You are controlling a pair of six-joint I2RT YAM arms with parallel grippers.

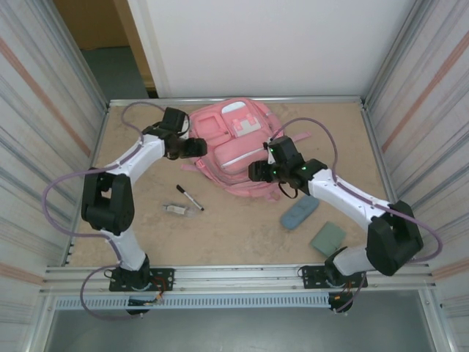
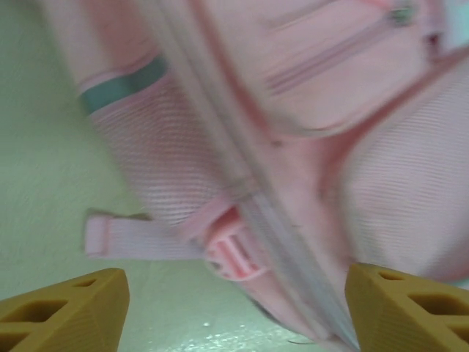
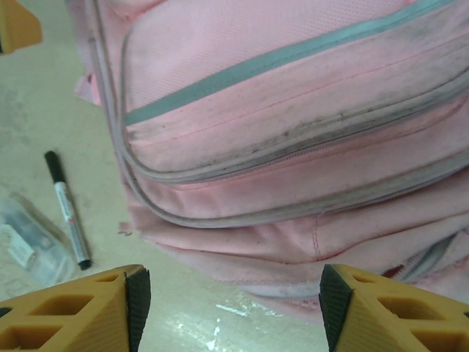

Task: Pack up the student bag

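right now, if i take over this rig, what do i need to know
Left gripper: open, holding nothing, at the left side of the student bag.
Right gripper: open, holding nothing, at the bag's near edge.
The bag lies flat at the far middle of the table; the zips in view look shut.
Loose on the table: marker pen, clear packet, blue-grey pencil case, green pad.
Done: nothing visibly packed.
Left: open the bag, load the loose items, close it.
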